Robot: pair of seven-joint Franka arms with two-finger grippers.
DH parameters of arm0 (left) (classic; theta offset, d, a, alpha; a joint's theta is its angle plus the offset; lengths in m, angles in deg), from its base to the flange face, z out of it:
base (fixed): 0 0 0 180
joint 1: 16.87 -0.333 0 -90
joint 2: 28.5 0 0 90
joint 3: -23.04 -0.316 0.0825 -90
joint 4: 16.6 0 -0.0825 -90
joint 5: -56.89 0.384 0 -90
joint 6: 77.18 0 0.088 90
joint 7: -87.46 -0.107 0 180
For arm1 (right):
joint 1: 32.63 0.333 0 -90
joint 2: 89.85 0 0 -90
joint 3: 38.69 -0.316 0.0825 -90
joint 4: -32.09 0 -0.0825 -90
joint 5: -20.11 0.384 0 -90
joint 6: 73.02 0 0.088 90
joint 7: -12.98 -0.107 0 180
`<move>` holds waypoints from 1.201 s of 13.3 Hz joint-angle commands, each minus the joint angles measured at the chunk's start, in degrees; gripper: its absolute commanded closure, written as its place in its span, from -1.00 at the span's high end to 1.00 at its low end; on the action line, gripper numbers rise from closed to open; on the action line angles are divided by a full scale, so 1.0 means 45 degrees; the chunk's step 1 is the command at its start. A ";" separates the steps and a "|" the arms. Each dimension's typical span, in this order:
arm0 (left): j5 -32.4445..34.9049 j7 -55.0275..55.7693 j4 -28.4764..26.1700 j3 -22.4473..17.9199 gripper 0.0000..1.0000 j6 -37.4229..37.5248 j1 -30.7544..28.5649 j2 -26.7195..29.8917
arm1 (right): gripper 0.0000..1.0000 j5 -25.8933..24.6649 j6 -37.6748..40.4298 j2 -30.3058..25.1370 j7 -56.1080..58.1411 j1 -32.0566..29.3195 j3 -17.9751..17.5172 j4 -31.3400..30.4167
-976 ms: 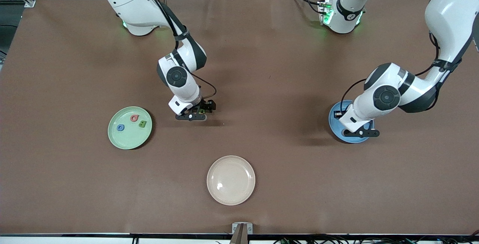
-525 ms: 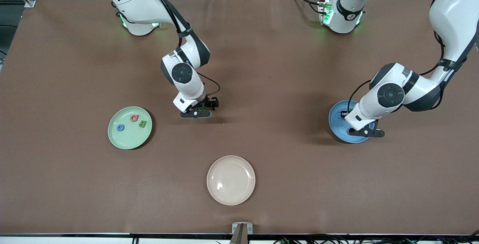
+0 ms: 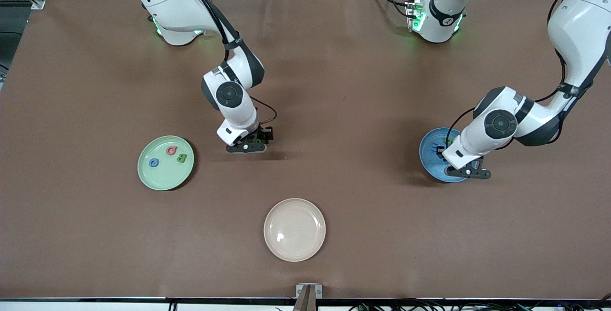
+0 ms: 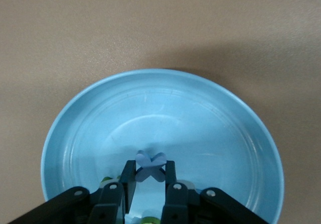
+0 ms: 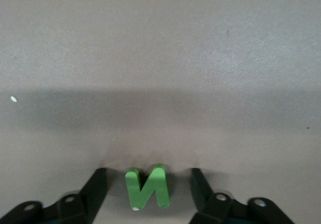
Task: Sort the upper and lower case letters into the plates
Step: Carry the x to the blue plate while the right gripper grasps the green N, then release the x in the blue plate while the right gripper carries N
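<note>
Sorting is well under way, judging by what already sits in the plates. The mint green plate point(image 3: 165, 162), toward the right arm's end of the desk point(image 3: 358, 87), holds three small letters: a blue one point(image 3: 153, 162), a red one point(image 3: 171, 150) and a green one point(image 3: 181, 159). The blue plate point(image 3: 433, 151), toward the left arm's end, has the left end effector point(image 4: 150, 182) low over it, its fingers pinched narrow on a pale blue X-shaped letter point(image 4: 150, 165); a bit of green shows in the plate beside the fingers, though I cannot tell what it is. That letter looks about to be set down there.

The right end effector point(image 5: 148, 186) is down at the desk near the middle, farther from the front camera than the cream plate point(image 3: 294, 229), with its fingers standing apart on either side of a green N point(image 5: 147, 186) and not touching it. I would say the N is the last loose letter in sight: it remains to be gripped and carried to its plate. The cream plate is empty.
</note>
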 commanded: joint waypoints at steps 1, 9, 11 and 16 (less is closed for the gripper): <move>0.0518 -0.0093 -0.0136 -0.0062 -1.00 -0.0230 -0.0035 -0.0136 | 0.32 -0.0227 -0.0127 -0.0216 -0.0024 0.0044 0.0152 -0.0365; 0.0598 -0.0073 -0.0136 -0.0101 -0.92 -0.0269 -0.0035 -0.0313 | -0.99 -0.0129 0.1411 -0.0935 -0.0064 -0.0676 0.0133 -0.0229; 0.0598 -0.0073 -0.0136 -0.0101 -0.82 -0.0269 -0.0035 -0.0293 | -1.00 -0.0129 0.3047 -0.1677 0.0092 -0.1261 0.0113 0.0140; 0.0598 -0.0112 -0.0116 -0.0101 -0.19 -0.0269 -0.0074 -0.0216 | -1.00 -0.0129 0.6023 -0.2129 0.2853 -0.3775 0.0113 0.1938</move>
